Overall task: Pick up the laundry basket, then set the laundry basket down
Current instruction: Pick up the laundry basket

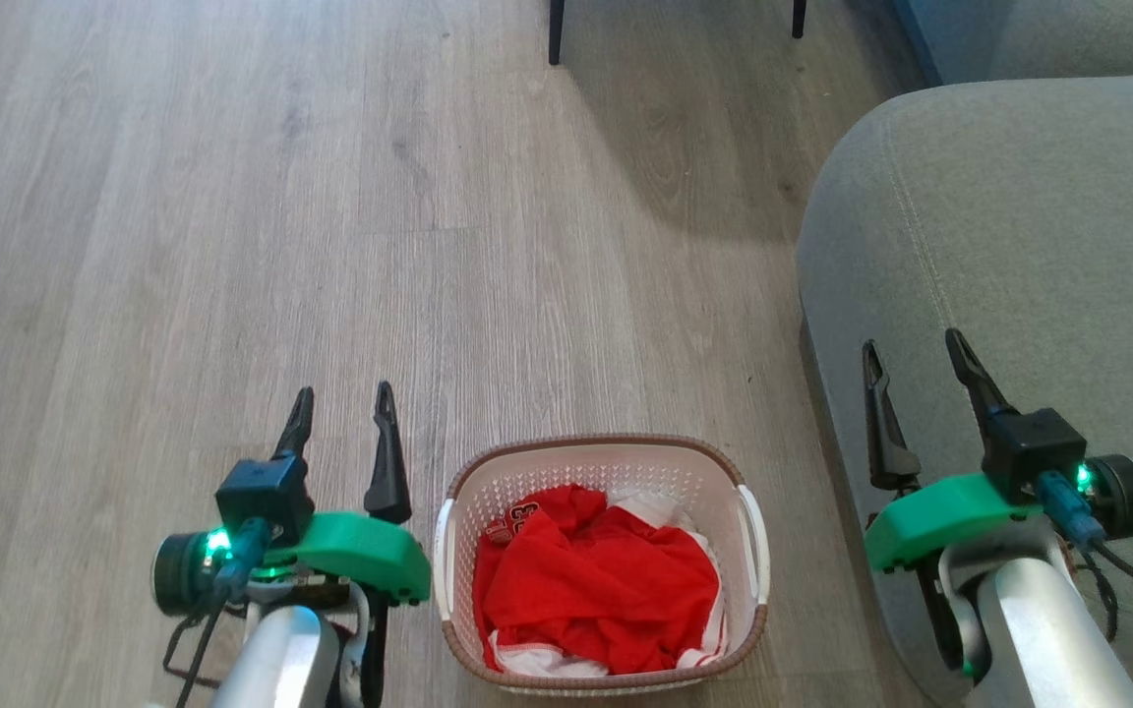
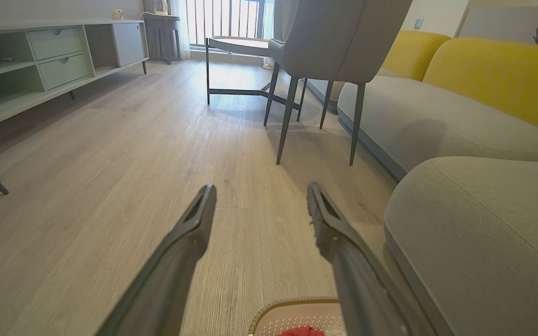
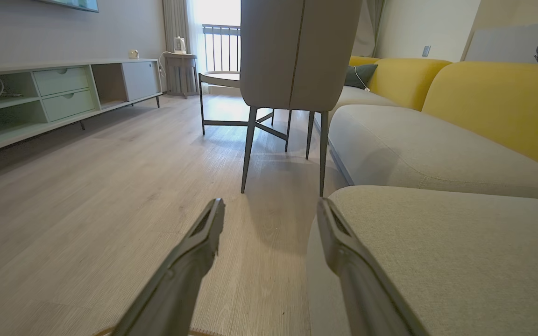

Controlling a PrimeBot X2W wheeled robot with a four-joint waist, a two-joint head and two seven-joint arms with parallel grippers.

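Head view: laundry basket (image 1: 616, 474) sits on the wood floor (image 1: 232, 246), bottom centre, between the two arms, with red clothing (image 1: 596, 580) inside. Not lifted yet.

Left gripper (image 1: 344, 389): fingers spread, holding nothing, tips pointing to 12. The basket lies at about 4 o'clock from the tips. The gripper's body is just beside the basket's left handle (image 1: 443, 556).

Right gripper (image 1: 912, 340): fingers also spread and empty, over the edge of the grey sofa (image 1: 1019, 246). The basket lies at about 8 o'clock from it. There is a clear gap to the right handle (image 1: 755, 541).

The basket's long axis looks to run 9-to-3, with a handle at each end. Judgement: left arm is nearer. Both sets of tips sit past the basket's far rim, so each arm would likely pull back toward 6 and turn inward to reach its handle. The sofa crowds the right side.
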